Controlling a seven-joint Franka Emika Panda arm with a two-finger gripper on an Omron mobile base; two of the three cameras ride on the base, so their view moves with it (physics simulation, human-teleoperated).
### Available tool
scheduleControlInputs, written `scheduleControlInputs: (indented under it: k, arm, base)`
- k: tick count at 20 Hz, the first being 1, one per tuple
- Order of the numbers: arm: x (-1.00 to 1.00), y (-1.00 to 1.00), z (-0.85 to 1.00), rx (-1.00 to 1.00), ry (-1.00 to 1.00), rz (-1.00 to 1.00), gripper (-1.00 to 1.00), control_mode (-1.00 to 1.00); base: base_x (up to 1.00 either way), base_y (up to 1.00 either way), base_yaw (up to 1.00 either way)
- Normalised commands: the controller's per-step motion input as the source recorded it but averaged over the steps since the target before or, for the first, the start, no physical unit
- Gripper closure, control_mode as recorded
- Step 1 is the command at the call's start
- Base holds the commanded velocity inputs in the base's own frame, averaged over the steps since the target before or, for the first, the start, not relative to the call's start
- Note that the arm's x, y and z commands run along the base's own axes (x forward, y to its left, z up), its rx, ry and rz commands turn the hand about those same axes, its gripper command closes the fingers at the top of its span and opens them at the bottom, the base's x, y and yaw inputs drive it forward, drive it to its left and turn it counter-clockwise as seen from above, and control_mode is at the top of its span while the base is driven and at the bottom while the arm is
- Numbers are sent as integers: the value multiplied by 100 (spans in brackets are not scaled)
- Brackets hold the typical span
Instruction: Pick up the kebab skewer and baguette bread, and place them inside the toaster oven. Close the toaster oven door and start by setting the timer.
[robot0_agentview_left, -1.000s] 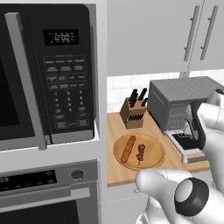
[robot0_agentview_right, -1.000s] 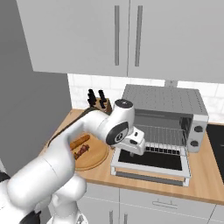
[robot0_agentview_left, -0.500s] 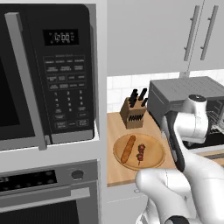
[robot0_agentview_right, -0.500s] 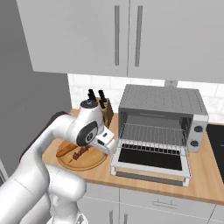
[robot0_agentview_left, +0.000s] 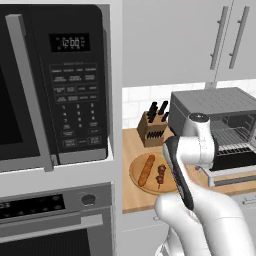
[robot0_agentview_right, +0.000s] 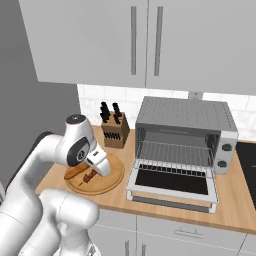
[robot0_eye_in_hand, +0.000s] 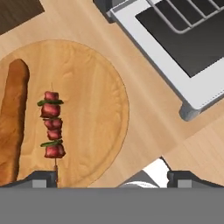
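Note:
In the hand view my gripper (robot0_eye_in_hand: 113, 179) is open and empty, hovering above the round wooden board (robot0_eye_in_hand: 98, 105). The kebab skewer (robot0_eye_in_hand: 52, 124) lies on that board, just ahead of the left fingertip (robot0_eye_in_hand: 43, 179). The baguette bread (robot0_eye_in_hand: 11, 122) lies beside it at the left edge. In the base views the skewer (robot0_agentview_right: 91, 176) and baguette (robot0_agentview_right: 75, 171) lie side by side under my hand. The toaster oven (robot0_agentview_right: 187, 127) stands to the right with its door (robot0_agentview_right: 172, 187) dropped flat open and the wire rack (robot0_agentview_right: 175, 152) showing. From the left, the baguette (robot0_agentview_left: 146, 170) and skewer (robot0_agentview_left: 161, 175) lie left of my arm.
A knife block (robot0_agentview_right: 114, 132) stands against the back wall behind the board. A large black microwave (robot0_agentview_left: 55, 85) and a wall oven (robot0_agentview_left: 50, 220) fill the left side. The toaster oven's knobs (robot0_agentview_right: 223, 155) are on its right. A dark cooktop (robot0_agentview_right: 247, 165) lies far right.
My arm has swung left from in front of the open toaster oven door to above the wooden board. The gripper has stayed open. The food has not moved.

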Motion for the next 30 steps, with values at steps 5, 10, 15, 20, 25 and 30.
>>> scheduleControlInputs:
  k: [5, 10, 15, 20, 25, 30]
  arm:
    - [43, 33, 0, -1, 6, -1, -100, -100]
    - [38, 20, -5, 0, 4, 0, -100, -100]
    - [1, -6, -31, 27, -4, 0, -100, -100]
    - [11, 15, -27, 13, 0, -1, -100, -100]
    - [25, 26, -8, 0, 0, -2, -100, -100]
    - [8, 0, -25, 3, -1, 0, -100, -100]
  base:
    - [0, 0, 0]
    - [0, 0, 0]
    - [0, 0, 0]
    - [0, 0, 0]
    - [0, 0, 0]
    - [0, 0, 0]
